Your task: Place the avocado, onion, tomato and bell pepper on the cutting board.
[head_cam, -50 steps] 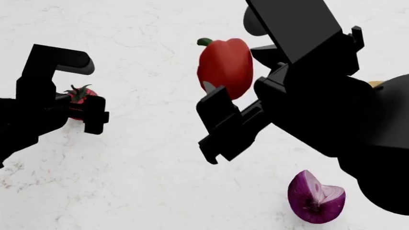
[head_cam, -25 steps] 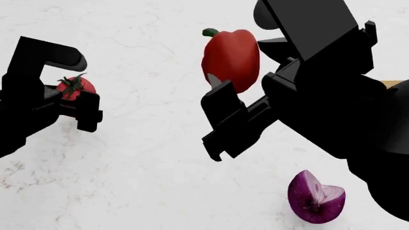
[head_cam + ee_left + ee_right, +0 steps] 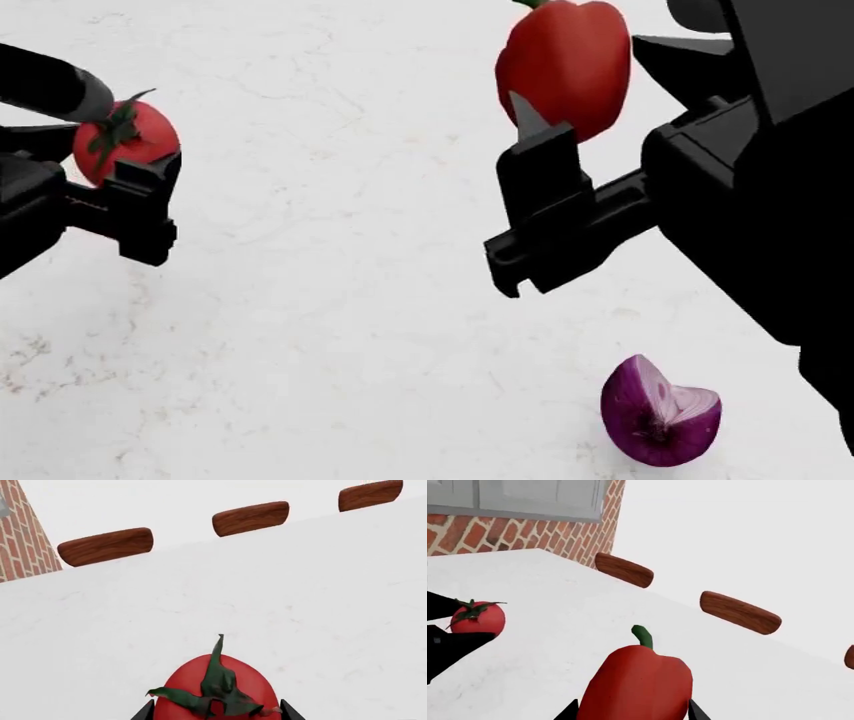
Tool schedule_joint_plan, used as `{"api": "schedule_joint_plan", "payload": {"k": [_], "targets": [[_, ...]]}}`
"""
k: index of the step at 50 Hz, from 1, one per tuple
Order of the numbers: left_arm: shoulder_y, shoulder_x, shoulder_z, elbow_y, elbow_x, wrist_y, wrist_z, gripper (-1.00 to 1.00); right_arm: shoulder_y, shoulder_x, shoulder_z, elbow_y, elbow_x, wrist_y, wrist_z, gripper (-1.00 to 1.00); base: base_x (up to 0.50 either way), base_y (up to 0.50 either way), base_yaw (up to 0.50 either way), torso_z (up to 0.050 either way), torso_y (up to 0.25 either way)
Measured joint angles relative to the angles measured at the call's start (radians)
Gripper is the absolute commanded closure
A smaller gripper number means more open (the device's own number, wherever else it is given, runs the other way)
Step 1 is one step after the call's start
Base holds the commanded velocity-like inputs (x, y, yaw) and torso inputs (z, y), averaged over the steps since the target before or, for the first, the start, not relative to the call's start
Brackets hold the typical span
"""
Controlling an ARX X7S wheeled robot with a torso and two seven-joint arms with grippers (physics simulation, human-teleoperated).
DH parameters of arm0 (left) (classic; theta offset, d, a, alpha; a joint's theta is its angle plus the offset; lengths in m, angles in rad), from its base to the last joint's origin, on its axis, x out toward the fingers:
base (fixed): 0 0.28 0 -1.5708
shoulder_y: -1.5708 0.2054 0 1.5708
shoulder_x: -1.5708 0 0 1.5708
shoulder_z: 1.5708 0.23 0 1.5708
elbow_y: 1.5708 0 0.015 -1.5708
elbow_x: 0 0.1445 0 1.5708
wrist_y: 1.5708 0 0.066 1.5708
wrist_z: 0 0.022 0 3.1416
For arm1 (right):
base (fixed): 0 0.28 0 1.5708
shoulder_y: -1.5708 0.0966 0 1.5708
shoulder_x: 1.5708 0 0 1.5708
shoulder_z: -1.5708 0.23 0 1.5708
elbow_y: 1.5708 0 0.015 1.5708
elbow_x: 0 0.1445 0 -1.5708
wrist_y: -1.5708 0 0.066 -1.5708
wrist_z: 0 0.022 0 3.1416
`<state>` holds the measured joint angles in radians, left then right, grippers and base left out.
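Left gripper (image 3: pixel 123 165) clenched on the tomato (image 3: pixel 124 142), raised clear of the white marbled desk (image 3: pixel 334 300); green calyx tilted toward the far side, black fingers (image 3: pixel 144 205) pressing the red skin from both flanks. Same grasp seen in the left wrist view: tomato (image 3: pixel 217 692) wedged between two dark finger tips (image 3: pixel 288 712), desk surface stretching beyond to its far edge.

Right gripper (image 3: pixel 567 120) clenched on the bell pepper (image 3: pixel 565 62), also held above the desk, stem uppermost, one finger (image 3: pixel 541 195) across its near side. In the right wrist view, bell pepper (image 3: pixel 637 685) upright between the finger tips, short green stem pointing up; tomato (image 3: pixel 477 618) visible off to one side in the other gripper.

Onion (image 3: pixel 659 411) lying on the desk near its front edge, cut face turned up and to the right, well apart from both grippers.

Brown wooden chair backs (image 3: pixel 105 546) lined up beyond the far edge of the desk. Brick wall (image 3: pixel 500 532) with grey cabinet (image 3: pixel 520 497) behind the far left corner.

Avocado and cutting board not visible.
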<state>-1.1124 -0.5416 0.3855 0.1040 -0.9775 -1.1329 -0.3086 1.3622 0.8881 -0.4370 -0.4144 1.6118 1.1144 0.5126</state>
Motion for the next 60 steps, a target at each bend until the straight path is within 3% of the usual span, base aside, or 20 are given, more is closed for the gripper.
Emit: {"api": "schedule_joint_plan", "payload": {"k": [18,25,60], "targets": [[0.027,-0.072,-0.16,0.283,-0.242,-0.138,-0.203,1.0,-0.069,0.073,0.06,-0.058,0.03,-0.064,0.107,1.0,0.0,0.0,0.0,0.0,0.0],[0.031,-0.086,-0.195,0.329,-0.3,-0.161,-0.252,1.0,-0.089,0.083,0.069,-0.069,0.036,-0.081,0.124,1.0,-0.06,-0.47,0.0,0.0,0.0],[0.063,-0.115,-0.19,0.391,-0.312,-0.139,-0.263,1.0,-0.113,0.073,0.052,-0.062,-0.005,-0.098,0.103,1.0,-0.05,-0.5,0.0,0.0,0.0]]}}
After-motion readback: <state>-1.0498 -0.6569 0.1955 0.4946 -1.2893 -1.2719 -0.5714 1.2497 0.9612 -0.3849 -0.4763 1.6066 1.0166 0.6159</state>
